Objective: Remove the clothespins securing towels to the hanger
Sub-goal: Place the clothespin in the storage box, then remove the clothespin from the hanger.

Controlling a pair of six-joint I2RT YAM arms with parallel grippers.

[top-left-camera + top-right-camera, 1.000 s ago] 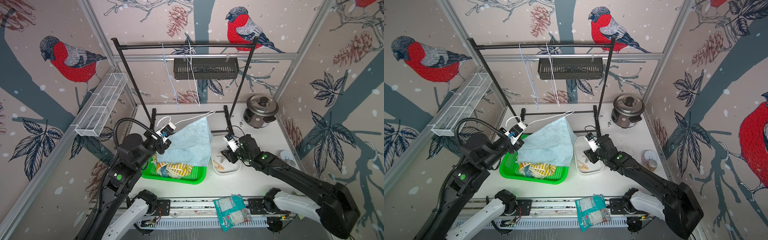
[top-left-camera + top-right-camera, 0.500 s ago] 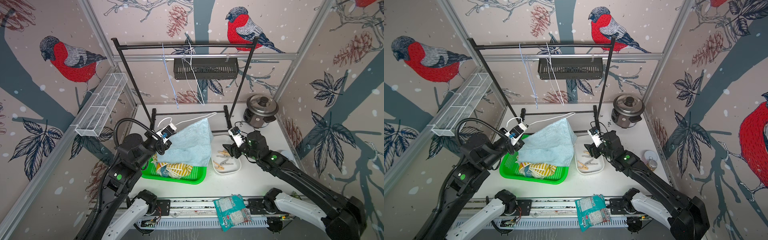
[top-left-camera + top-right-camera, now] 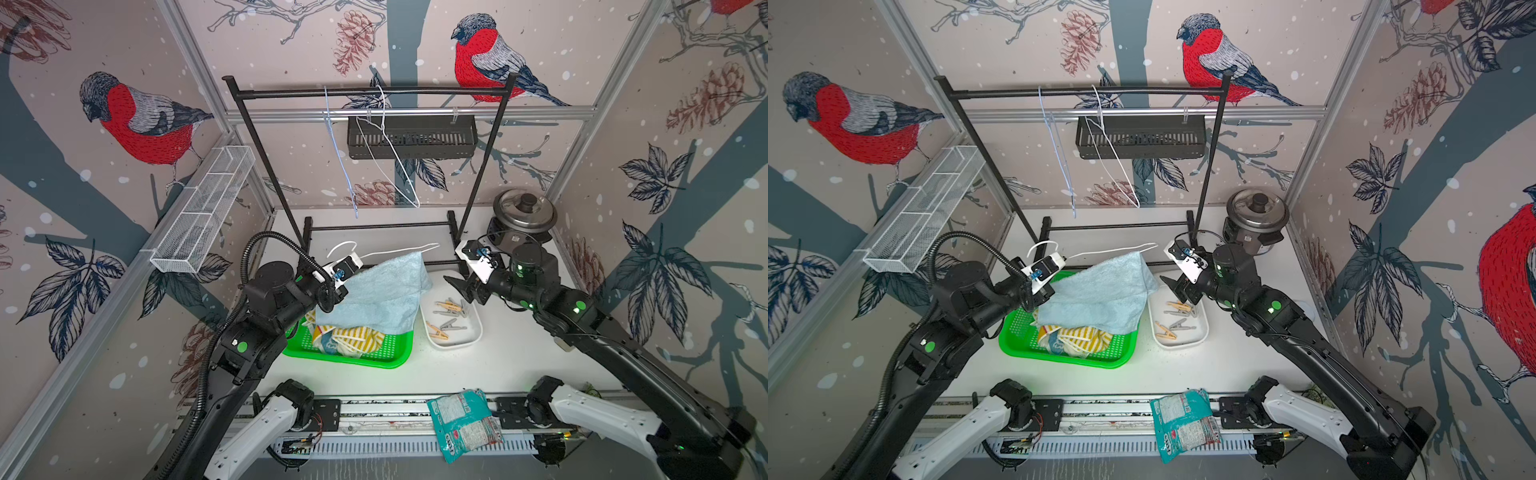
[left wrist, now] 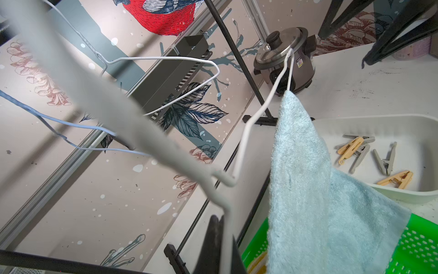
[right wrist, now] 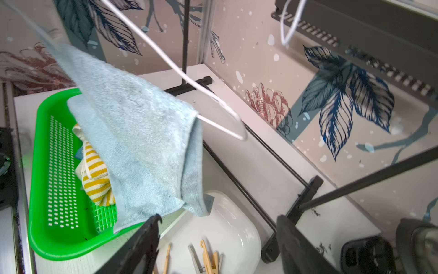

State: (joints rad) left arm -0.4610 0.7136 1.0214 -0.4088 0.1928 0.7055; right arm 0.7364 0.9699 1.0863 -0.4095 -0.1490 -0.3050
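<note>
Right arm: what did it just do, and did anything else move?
The right pincer lifted up out of the white tray and drew back a little. It is now open and empty, and the clothespins lie in the tray. The left pincer stays shut on the white hanger with the blue towel draped over it. The green basket has not moved.
</note>
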